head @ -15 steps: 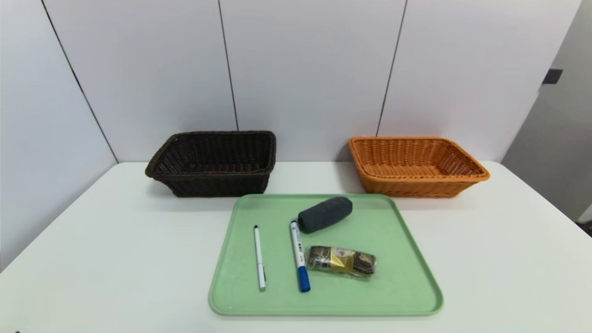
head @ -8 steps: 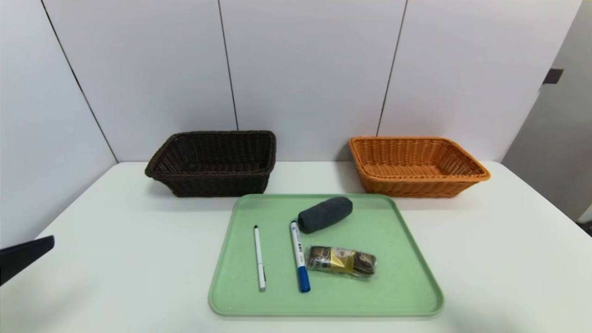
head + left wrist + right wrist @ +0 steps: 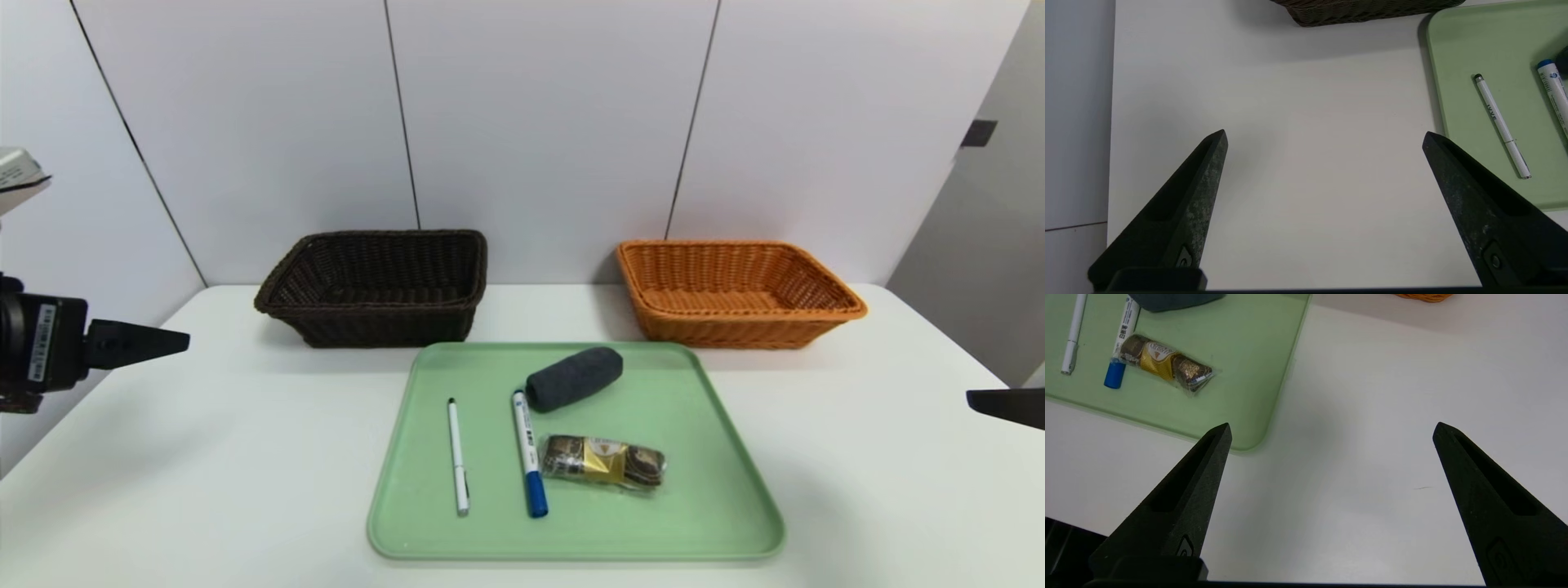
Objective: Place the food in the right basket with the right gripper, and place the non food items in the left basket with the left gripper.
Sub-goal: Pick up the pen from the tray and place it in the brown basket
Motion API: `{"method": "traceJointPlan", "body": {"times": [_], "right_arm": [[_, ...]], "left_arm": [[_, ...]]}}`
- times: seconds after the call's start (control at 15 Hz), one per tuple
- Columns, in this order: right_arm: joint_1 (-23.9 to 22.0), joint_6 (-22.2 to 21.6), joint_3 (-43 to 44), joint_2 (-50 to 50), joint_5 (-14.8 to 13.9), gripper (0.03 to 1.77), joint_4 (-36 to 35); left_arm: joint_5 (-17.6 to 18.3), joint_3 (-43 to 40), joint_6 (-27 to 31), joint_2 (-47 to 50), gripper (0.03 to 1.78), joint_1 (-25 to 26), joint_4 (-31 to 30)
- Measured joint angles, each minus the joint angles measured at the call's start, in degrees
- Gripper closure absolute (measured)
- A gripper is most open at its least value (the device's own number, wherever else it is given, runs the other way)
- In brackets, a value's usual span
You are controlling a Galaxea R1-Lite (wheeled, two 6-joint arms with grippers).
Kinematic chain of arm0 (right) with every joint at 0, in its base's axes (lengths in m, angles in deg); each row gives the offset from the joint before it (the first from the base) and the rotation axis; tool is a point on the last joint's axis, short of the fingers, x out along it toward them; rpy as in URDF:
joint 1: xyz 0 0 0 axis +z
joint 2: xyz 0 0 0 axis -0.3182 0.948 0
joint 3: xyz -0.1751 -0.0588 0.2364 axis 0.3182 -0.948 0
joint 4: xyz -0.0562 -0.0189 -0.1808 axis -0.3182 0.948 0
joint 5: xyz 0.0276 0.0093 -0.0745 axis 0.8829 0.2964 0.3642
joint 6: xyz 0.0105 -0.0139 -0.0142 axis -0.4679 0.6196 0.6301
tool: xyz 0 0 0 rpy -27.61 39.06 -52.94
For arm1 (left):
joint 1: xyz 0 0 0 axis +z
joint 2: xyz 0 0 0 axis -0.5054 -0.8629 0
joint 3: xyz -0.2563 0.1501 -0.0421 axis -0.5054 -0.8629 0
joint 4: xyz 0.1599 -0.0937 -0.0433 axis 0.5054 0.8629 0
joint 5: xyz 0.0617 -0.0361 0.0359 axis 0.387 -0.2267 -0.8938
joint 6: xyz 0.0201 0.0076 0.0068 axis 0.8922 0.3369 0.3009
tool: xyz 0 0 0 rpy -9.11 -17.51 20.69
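A green tray (image 3: 718, 457) in the middle of the table holds a white pen (image 3: 458, 455), a blue-capped marker (image 3: 528, 463), a dark grey roll (image 3: 573, 378) and a wrapped chocolate snack (image 3: 602, 461). Behind it stand a dark brown basket (image 3: 375, 286) on the left and an orange basket (image 3: 735, 290) on the right, both empty. My left gripper (image 3: 1325, 139) hovers open over bare table left of the tray, with the pen (image 3: 1502, 124) off to its side. My right gripper (image 3: 1332, 430) hovers open off the tray's right front corner, the snack (image 3: 1166, 366) farther away.
The white table (image 3: 204, 457) ends at wall panels behind the baskets and on the left. Bare table lies on both sides of the tray (image 3: 1241, 355). The left arm's wrist body (image 3: 41, 347) shows at the left edge.
My left arm has risen into the head view from the left edge and moved inward. A right fingertip has just entered at the right edge. Nothing on the tray has moved.
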Motion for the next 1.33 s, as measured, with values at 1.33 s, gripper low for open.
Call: {"method": "traceJointPlan", "body": {"times": [1.33], "right_arm": [[8.28, -5.29, 16.46, 21.57, 0.55, 0.1, 0.79]], "left_arm": [[-4.92, 19.26, -28.03, -16.62, 0.12, -24.02, 16.02]]}}
